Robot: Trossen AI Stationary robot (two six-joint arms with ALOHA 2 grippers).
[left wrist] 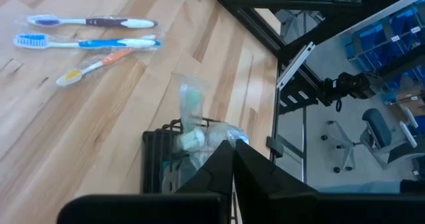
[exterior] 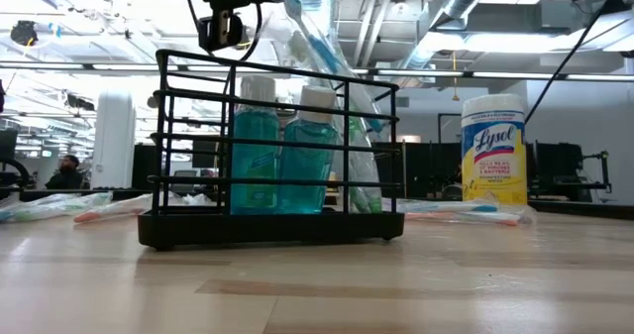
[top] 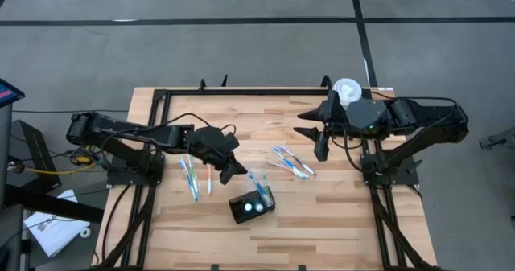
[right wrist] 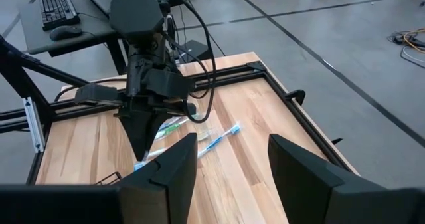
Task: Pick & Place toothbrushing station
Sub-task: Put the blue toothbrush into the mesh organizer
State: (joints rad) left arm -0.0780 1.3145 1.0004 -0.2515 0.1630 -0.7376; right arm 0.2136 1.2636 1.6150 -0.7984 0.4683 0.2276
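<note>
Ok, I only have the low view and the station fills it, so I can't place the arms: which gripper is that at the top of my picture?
Observer: That is the left gripper. In the high view it sits by the corner of the toothbrushing station on the left arm's side.
Operator: Open or shut?
Observer: Shut. Its wrist view shows the fingers pressed together.
Operator: And the other arm?
Observer: The right gripper is open. It is well away from the station, near the wipes canister at the table's right rear corner.
</note>
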